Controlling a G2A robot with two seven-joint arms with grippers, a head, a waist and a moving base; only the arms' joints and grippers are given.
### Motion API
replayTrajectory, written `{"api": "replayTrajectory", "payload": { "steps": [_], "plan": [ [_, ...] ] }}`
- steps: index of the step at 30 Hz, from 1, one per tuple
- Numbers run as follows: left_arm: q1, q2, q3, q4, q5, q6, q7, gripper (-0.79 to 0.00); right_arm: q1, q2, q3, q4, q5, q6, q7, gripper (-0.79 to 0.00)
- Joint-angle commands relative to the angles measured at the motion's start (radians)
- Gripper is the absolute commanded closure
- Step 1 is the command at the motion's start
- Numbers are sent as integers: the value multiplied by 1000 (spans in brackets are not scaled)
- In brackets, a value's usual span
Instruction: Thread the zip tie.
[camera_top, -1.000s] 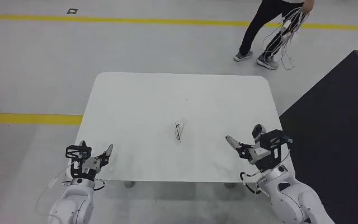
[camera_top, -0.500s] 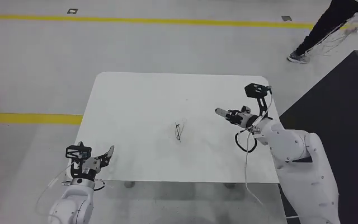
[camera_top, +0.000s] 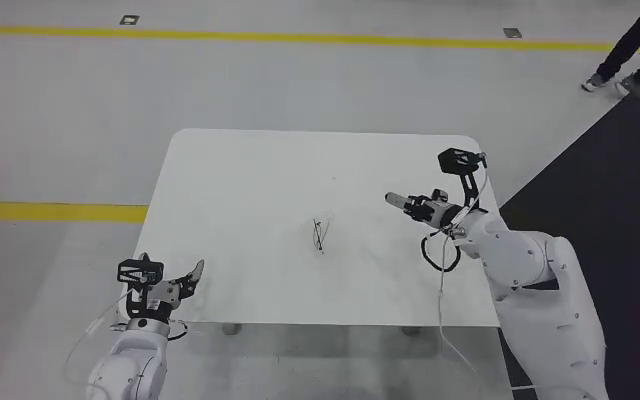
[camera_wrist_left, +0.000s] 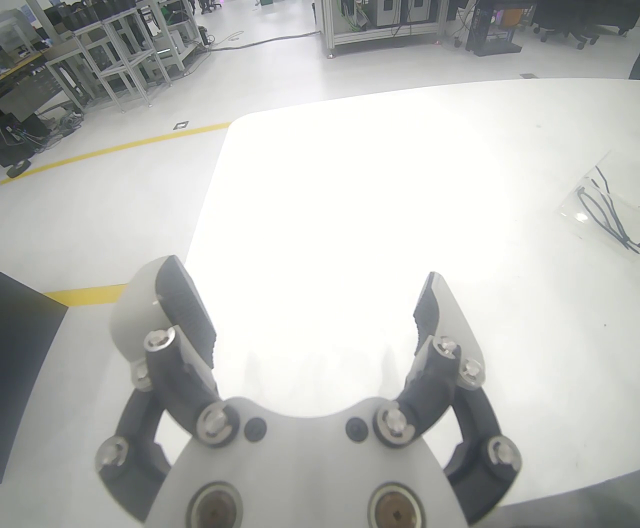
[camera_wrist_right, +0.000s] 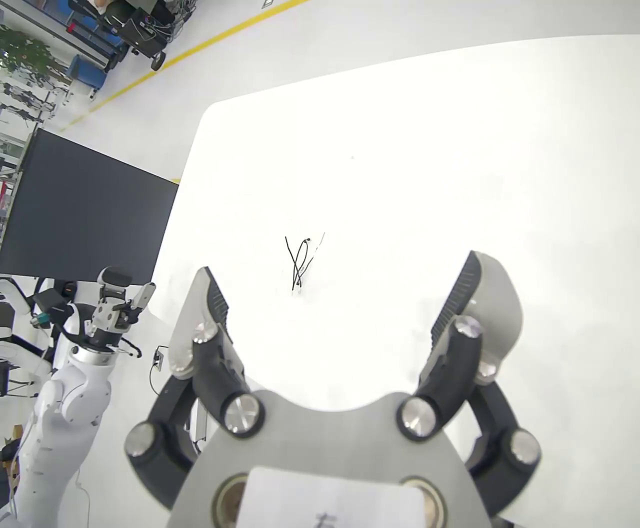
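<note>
Zip ties, thin and black, lie crossed in a small bundle on the white tabletop, about midway between its left and right edges and somewhat nearer the near edge. In the left wrist view a clear film seems to lie around or under them; which of the 2 cannot be told.

Right hand: above the right part of the tabletop, to the right of the bundle and well apart from it, turned toward it. Its jaws stand wide and hold nothing.

Left hand: at the near left corner, about at the tabletop's near edge and far from the ties. Its jaws are likewise wide and hold nothing.

Step in hand, as judged: the approach before the first grasp. No tie is lifted and no tail has entered a head, so the threading itself is not yet begun.

Next move, as judged: the right hand must come over the bundle, descend to the tabletop and narrow on 1 tie alone. The ties are slender, flat against the surface and overlapping, so 2 may be pinched together or 1 may slip out. Threading then calls for both hands, 1 steadying the head and 1 guiding the tail.
</note>
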Motion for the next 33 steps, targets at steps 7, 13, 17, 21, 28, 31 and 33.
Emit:
{"api": "replayTrajectory", "payload": {
  "steps": [7,13,17,21,28,31,33],
  "plan": [
    [0,0,0,0,0,0,0,-785,468,-33,-290,360,76,33,323,-785],
    [0,0,0,0,0,0,0,-785,762,-114,-551,791,169,51,459,-785],
    [0,0,0,0,0,0,0,-785,835,-166,-669,921,227,-31,464,-785],
    [0,0,0,0,0,0,0,-785,880,-220,-758,1012,275,-56,425,-785],
    [0,0,0,0,0,0,0,-785,913,-263,-809,1077,302,-66,355,-785],
    [0,0,0,0,0,0,0,-785,913,-263,-809,1077,302,-66,355,-785],
    [0,0,0,0,0,0,0,-785,913,-263,-809,1077,302,-66,355,-785]
  ]
}}
